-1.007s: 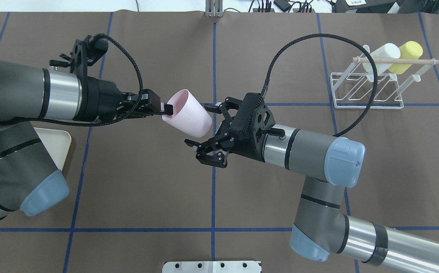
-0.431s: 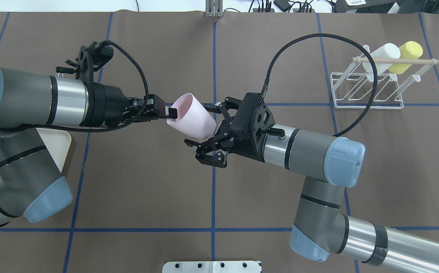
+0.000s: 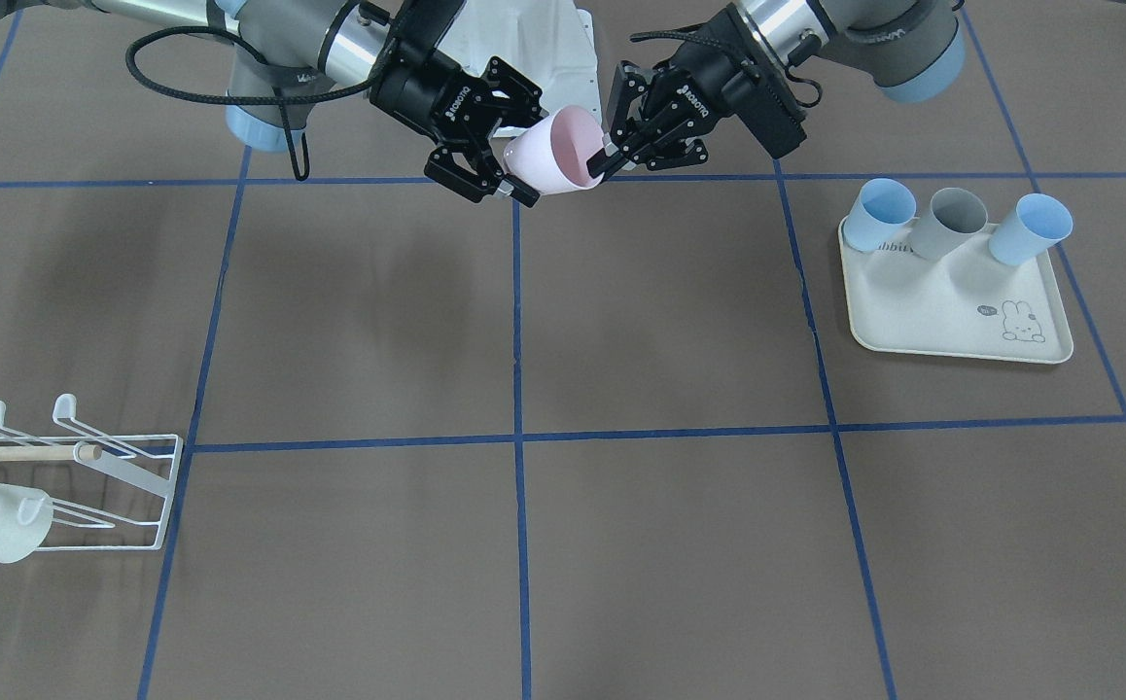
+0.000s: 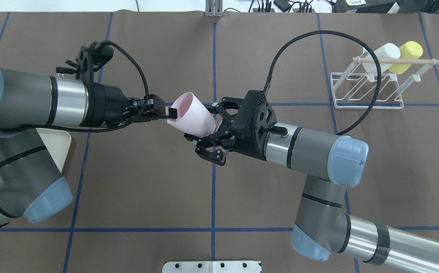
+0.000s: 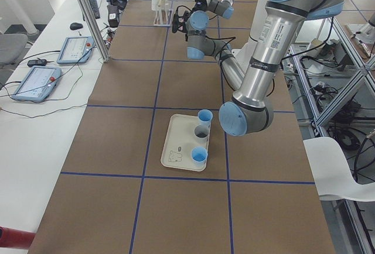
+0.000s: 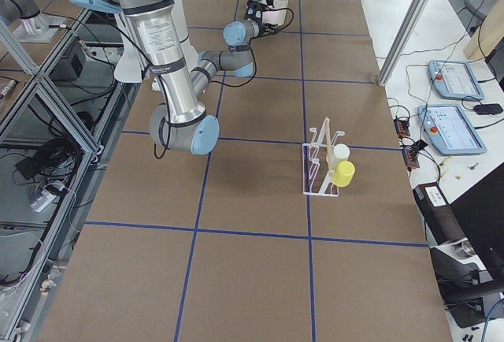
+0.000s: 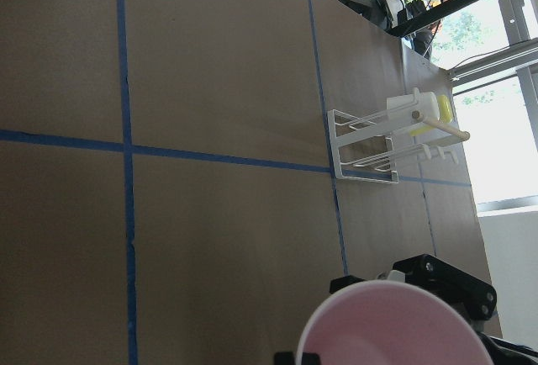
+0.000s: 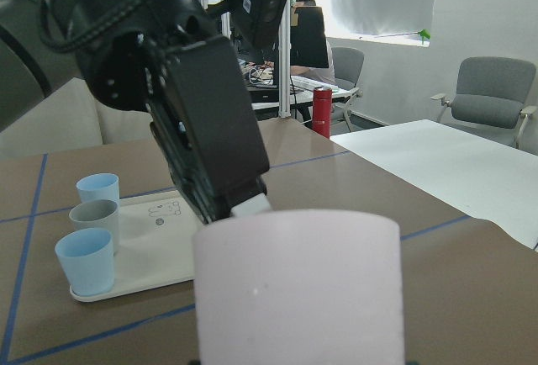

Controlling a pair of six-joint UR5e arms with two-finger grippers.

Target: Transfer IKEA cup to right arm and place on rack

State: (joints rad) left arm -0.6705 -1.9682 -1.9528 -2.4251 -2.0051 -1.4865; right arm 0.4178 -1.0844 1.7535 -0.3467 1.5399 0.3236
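Handover looks half done: from the front, the left gripper (image 3: 612,154) pinches the pink cup (image 3: 551,146) by its rim in mid-air, and from overhead the right gripper (image 4: 206,126) stands spread around its base (not clamped yet), the rack (image 4: 367,101) waiting far right.

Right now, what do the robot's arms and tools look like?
The left arm and right arm match: grey tubes, silver bands, light-blue joint caps. Each carries a looping black braided cable; the left tool and right tool are black, two-fingered, lettered ROBOTIQ in white.
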